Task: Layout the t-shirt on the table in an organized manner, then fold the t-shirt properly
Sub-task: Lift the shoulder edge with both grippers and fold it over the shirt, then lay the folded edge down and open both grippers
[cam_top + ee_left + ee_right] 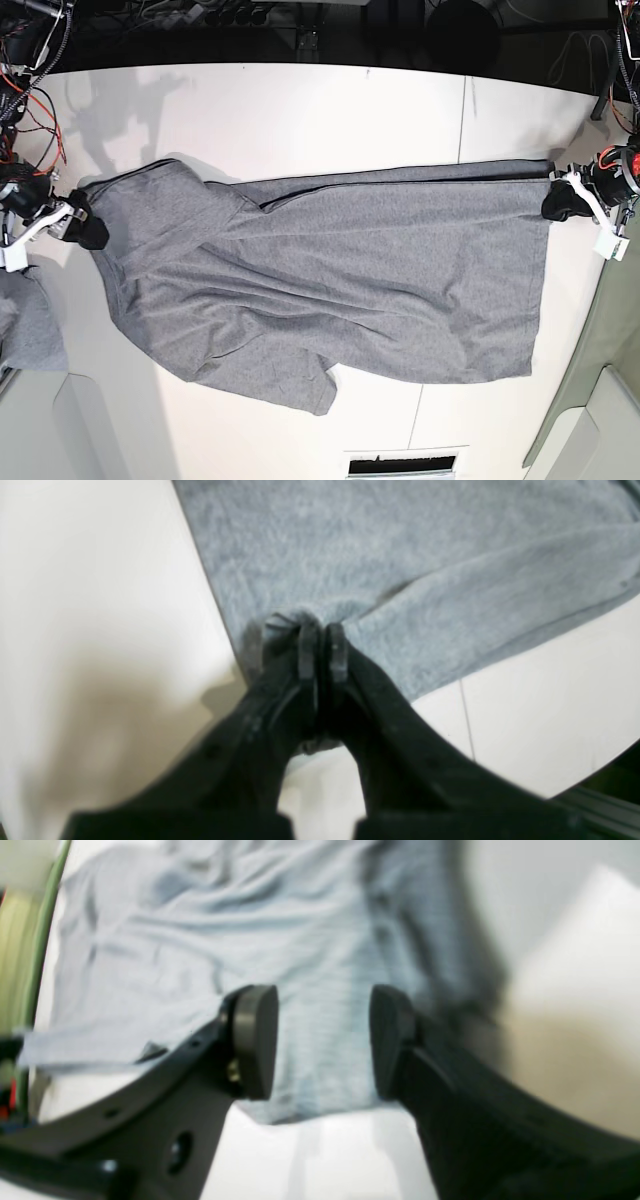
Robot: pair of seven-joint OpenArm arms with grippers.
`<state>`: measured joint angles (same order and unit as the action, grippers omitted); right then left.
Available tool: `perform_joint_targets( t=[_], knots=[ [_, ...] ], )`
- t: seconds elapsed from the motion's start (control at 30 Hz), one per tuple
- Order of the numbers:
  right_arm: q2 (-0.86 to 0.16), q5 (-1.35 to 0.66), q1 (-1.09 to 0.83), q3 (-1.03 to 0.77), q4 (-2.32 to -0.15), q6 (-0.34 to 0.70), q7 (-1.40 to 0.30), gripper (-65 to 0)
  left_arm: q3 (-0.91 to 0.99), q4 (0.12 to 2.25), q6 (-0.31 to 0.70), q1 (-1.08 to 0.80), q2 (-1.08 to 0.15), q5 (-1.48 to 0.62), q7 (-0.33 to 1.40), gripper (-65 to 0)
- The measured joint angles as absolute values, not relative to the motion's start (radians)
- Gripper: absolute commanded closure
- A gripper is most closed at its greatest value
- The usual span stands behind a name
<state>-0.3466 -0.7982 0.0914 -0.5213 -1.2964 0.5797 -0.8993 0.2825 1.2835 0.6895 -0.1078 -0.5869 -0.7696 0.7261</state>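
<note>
We see the large heather-grey short-sleeved knit t-shirt (pixel 330 290) spread lengthwise across the wide flat white tabletop (pixel 300 110), reaching from the base view's left edge nearly to its right edge. The cloth lies mostly flat with shallow wrinkles; one sleeve (pixel 290 385) points toward the near edge, and a folded-over flap (pixel 165 200) sits at the left end.

The left gripper (pixel 562 203), a black two-fingered pincer on the base view's right, meets the shirt's far right corner. In the left wrist view we see its jaws pressed together on a pinch of the grey fabric (pixel 320 630), beside the thin dark seam line (pixel 466 720) of the tabletop.

The right gripper (pixel 85 228) stands at the shirt's left end in the base view. In the right wrist view we see its two dark rounded pads (pixel 255 1040) held well apart, with the grey cloth (pixel 200 940) visible between and beyond them; we cannot tell whether the pads touch the cloth.

A smaller scrap of similar grey cloth (pixel 25 330) lies at the left margin, apart from the shirt. A pale grey-white bin-like corner piece (pixel 590 430) occupies the lower right.
</note>
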Motion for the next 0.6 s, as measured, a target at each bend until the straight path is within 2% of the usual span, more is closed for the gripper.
perform_joint_targets(
  t=[0.17,0.23,0.27,0.33,0.4,0.43,0.6],
  knots=[
    [-0.347,-0.743,0.078,-0.607,-1.296,0.575,-0.852,-30.0,0.283,1.283,0.69,-0.067,-0.585,-0.717,0.677,0.0],
    [-0.348,-0.722,0.081,-0.609,-1.296,0.568,-0.845,-34.7,0.282,1.281,0.689,-0.045,-0.586,-0.704,0.671,0.0],
    [-0.348,-0.714,0.081,-0.608,-1.295,0.568,-0.845,-37.6,0.279,1.274,0.689,-0.039,-0.588,-0.705,0.667,-3.4],
    [-0.349,-0.713,0.08,-0.598,-1.285,0.568,-0.826,-41.3,0.267,1.246,0.688,-0.036,-0.588,-0.703,0.665,-16.0],
    [-0.35,-0.695,0.08,-0.576,-1.274,0.562,-0.799,-41.4,0.255,1.215,0.686,-0.039,-0.585,-0.7,0.671,-28.6],
    [-0.352,-0.675,0.081,-0.559,-1.265,0.561,-0.781,-41.4,0.255,1.205,0.686,-0.042,-0.582,-0.702,0.679,-32.2],
    [-0.346,-0.611,0.081,-0.489,-1.162,0.561,-0.677,-41.4,0.258,1.197,0.635,-0.044,-0.587,-0.781,0.741,-33.1]
  ],
)
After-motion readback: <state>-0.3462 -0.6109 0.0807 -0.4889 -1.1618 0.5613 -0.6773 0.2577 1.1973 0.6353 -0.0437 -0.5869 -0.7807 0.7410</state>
